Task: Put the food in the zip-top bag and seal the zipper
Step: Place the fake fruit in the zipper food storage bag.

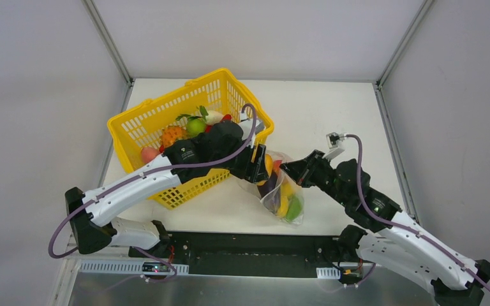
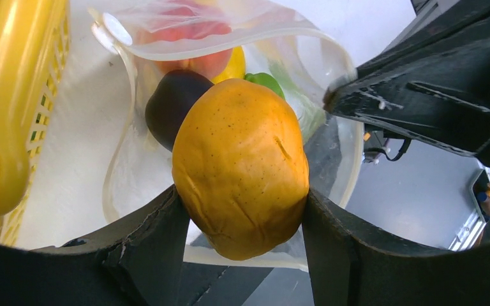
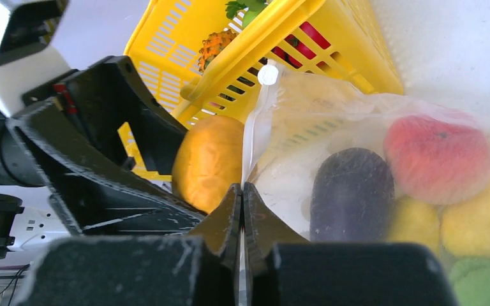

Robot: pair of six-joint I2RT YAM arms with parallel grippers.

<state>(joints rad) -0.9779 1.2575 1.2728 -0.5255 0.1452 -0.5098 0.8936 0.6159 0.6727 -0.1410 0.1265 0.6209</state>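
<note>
Left tool (image 2: 239,210) is clamped on an orange fruit (image 2: 239,153), long axis pointing straight into the bag (image 2: 124,159) mouth right ahead, w/ an eggplant (image 2: 169,105) just inside. Right tool (image 3: 242,204) is pinched tight on the bag's lip, propping it up; the bag hangs from it right by the basket (image 1: 166,121). Imo it's just a short push fwd, then let go.

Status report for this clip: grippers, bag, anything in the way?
Left gripper shut on orange fruit at the zip-top bag mouth. Right gripper pinching its rim, mouth open; eggplant and others inside, zipper unsealed. Basket close beside, mouth unblocked.
</note>
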